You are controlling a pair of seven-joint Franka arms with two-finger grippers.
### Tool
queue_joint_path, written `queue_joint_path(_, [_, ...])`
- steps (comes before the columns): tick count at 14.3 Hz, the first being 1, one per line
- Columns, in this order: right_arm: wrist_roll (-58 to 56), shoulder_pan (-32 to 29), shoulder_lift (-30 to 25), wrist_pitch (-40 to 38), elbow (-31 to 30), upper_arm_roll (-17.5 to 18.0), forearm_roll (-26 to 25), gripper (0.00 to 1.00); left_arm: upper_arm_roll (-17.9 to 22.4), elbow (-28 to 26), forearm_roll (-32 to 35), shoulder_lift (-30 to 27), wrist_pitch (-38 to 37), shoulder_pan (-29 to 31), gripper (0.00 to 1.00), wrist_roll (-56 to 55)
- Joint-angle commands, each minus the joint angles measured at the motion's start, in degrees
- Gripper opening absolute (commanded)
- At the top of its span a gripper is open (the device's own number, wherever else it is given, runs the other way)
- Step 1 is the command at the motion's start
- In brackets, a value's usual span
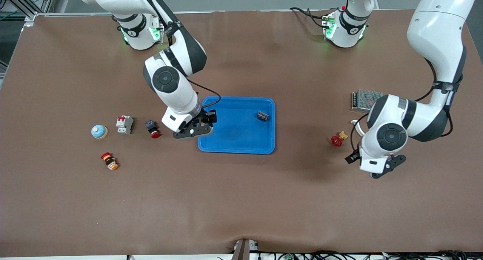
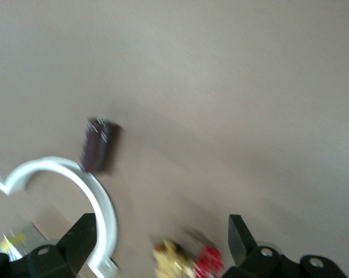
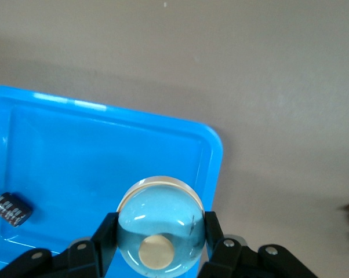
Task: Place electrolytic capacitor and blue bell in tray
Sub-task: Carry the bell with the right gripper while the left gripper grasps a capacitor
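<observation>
Right wrist view: what is gripped, and where?

— Blue bell (image 3: pixel 160 231), clamped between the right gripper's (image 3: pixel 160 234) fingers at the frame's lower edge, over the tray's (image 3: pixel 105 150) rim. The electrolytic capacitor (image 3: pixel 12 209) lies inside.

Front view: what surrounds the tray (image 1: pixel 237 151) at centre frame?

— Toward the right arm's end: red push button (image 1: pixel 153 128), breaker (image 1: pixel 124 124), a second bell (image 1: pixel 99 131). Toward the other end: red valve (image 1: pixel 337 140), near the left gripper (image 1: pixel 381 169), which moves with fingers apart.

Robotics lab — brown-matted table (image 1: pixel 241 199), industrial parts — power supply (image 1: pixel 365 100).
</observation>
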Motion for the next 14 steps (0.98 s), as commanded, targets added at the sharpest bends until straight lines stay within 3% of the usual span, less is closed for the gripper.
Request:
queue_joint_path(1, [2.7,2.3,-2.9,2.8,-5.5,-0.7,-0.3,0.21,-0.7,-3.8,3.8,-0.5,4.5,4.5,1.0,5.4])
queue_joint_path(7, [7.9,5.9,-1.7,9.6,-9.6,-0.7,-0.4,0.21,-0.7,-10.8,3.9,0.2,15.5,11.3,0.99,15.2])
queue_joint_path(10, [8.4,6.6,-0.8,14.9,-12.6,-0.6,-0.4,0.21,-0.7,-12.2,5.5,0.8,17.2,12.6,0.9,15.8])
queue_joint_path(12, [8.4,7.2,0.4,16.8,-13.2,-0.7,-0.4,0.21,-0.6,-13.5,8.2,0.9,18.7,13.3,0.81,15.8])
queue_joint_path(14, [9.7,8.1,1.6,18.2,-13.3,-0.7,-0.4,0.21,-0.7,-13.5,8.5,1.2,18.8,14.2,0.57,15.8])
